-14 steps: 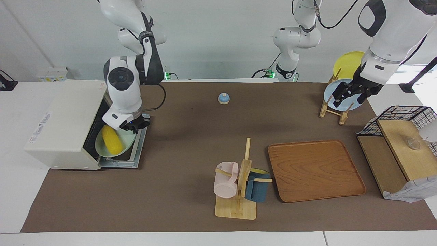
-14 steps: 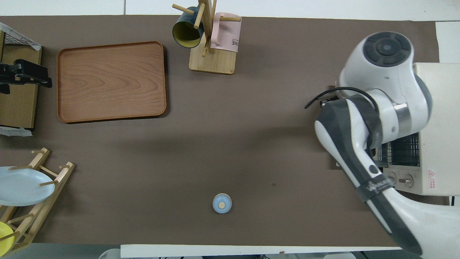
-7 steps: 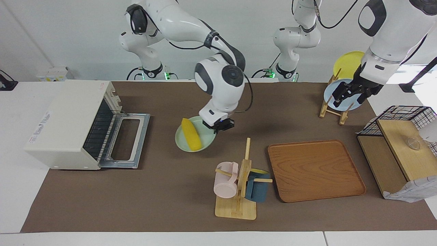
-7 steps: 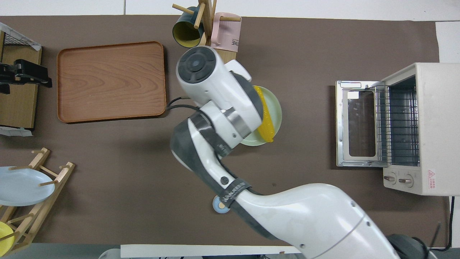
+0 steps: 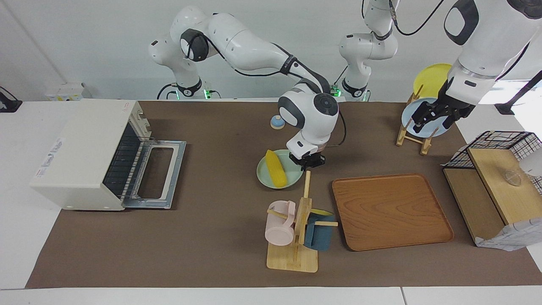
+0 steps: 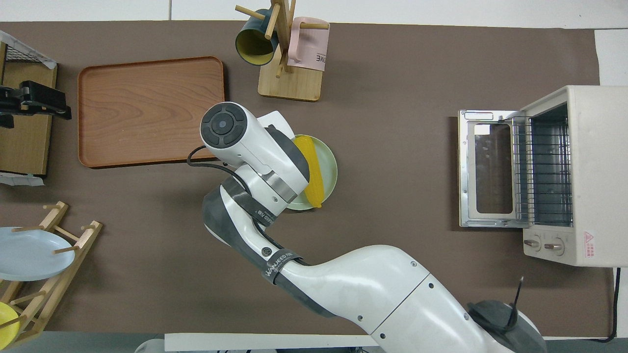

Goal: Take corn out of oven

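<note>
Corn (image 5: 275,168) lies on pale green plate (image 5: 264,178), mid-table, out of oven (image 5: 84,154). Oven at right arm's end, door (image 5: 156,174) folded down, rack showing. Right gripper (image 5: 308,161) at plate's 3 o'clock rim in facing view, jaws clamped on plate. Left gripper (image 5: 436,114) waits over dish rack (image 5: 413,133); jaws apart.

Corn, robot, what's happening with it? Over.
Right tool grips green plate rim. Corn on plate, out of open oven. Left tool waits by plate rack.
</note>
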`<act>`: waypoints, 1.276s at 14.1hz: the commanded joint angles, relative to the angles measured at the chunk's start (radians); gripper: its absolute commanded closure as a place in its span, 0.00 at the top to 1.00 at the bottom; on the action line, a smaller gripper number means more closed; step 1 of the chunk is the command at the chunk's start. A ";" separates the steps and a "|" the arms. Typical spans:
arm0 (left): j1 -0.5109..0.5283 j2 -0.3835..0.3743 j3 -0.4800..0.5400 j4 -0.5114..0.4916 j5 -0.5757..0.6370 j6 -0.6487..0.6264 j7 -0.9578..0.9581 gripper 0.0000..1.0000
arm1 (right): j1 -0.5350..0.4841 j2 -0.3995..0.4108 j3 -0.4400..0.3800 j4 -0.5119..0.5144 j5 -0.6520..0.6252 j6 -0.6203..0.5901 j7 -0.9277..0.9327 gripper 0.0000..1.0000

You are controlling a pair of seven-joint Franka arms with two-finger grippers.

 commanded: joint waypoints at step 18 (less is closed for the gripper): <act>-0.663 0.403 -0.008 -0.231 0.022 0.697 -0.944 0.56 | -0.551 -0.575 -0.021 -0.951 -0.148 0.293 -0.768 0.01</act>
